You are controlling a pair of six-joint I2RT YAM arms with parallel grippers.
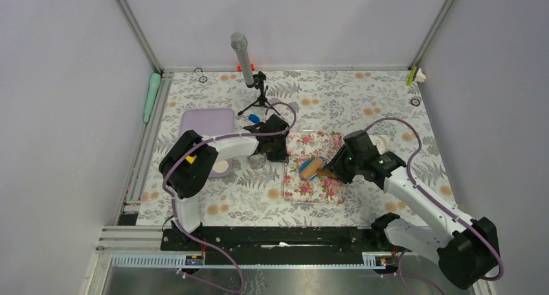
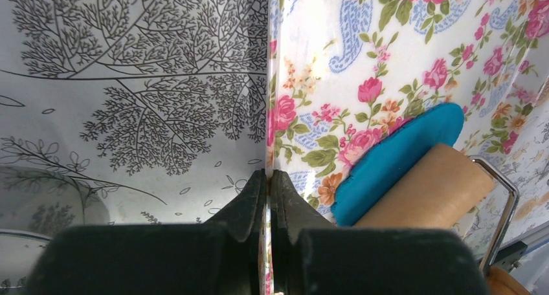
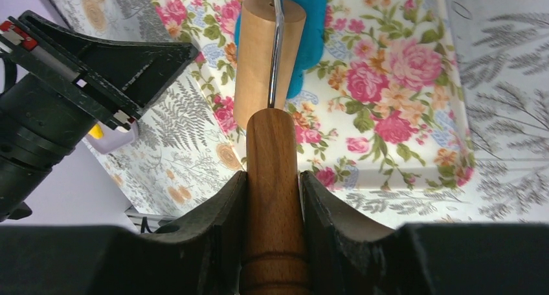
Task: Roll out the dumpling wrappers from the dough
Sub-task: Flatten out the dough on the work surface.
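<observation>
A flattened sheet of blue dough (image 2: 401,149) lies on the floral pink mat (image 2: 336,43), near its middle. The wooden roller's drum (image 3: 259,55) rests on the dough (image 3: 314,30). My right gripper (image 3: 273,175) is shut on the roller's handle (image 3: 272,146), reaching in from the mat's right (image 1: 330,173). My left gripper (image 2: 268,173) is shut on the mat's left edge, which stands between its pads (image 1: 283,154). The drum (image 2: 427,195) covers part of the dough. The dumpling wrappers are out of view.
A lavender tray (image 1: 207,123) sits at the left behind my left arm. A microphone on a small tripod (image 1: 249,68) stands at the back. A pale round dish (image 1: 382,142) lies behind my right arm. A green tool (image 1: 152,94) rests along the left rail.
</observation>
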